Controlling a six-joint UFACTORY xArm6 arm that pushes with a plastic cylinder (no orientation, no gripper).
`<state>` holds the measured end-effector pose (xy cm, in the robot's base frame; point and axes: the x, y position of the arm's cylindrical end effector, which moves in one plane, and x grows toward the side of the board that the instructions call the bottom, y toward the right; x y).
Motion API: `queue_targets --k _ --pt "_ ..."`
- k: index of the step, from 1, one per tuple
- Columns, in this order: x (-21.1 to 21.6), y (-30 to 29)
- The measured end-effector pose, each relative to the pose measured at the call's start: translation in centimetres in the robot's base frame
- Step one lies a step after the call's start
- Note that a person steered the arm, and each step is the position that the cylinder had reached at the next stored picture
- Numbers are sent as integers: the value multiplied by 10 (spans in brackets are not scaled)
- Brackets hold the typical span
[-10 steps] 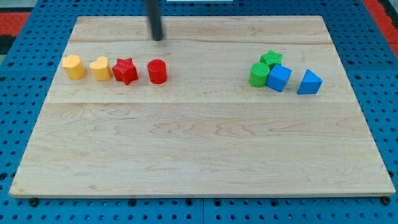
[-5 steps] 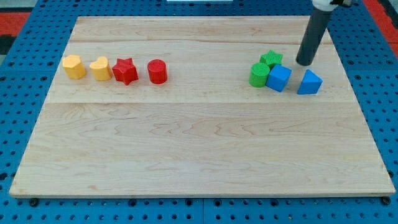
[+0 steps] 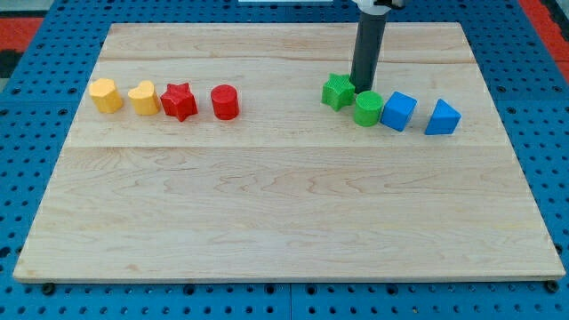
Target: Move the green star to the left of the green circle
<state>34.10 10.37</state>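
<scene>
The green star (image 3: 337, 92) lies on the wooden board (image 3: 284, 204) at the upper right, just left of and slightly above the green circle (image 3: 368, 108), touching or nearly touching it. My tip (image 3: 362, 87) stands right behind the green circle, against the star's right side. The dark rod rises from there to the view's top.
A blue cube (image 3: 398, 111) touches the green circle's right side, and a blue triangular block (image 3: 443, 117) lies further right. At the left stand in a row a yellow block (image 3: 106, 95), a yellow heart (image 3: 142, 98), a red star (image 3: 179, 100) and a red cylinder (image 3: 225, 102).
My tip swept from the upper left to the right of the blocks, then back left. The green star moved from above the green circle to its left.
</scene>
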Motion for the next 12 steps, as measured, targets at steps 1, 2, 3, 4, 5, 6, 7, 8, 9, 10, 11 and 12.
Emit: queue_targets --k 1,2,3,4,5,6,7,8,9,10,11,12 --pt "-22 8" --pt "-35 -20" --pt "-26 -57" --pt "-23 -65" --pt "-53 -62" --pt "-43 -1" --pt "-34 -1" --pt "-30 -32" --pt "-5 -48" --pt "6 -62" --pt "14 -61" --pt "17 -50"
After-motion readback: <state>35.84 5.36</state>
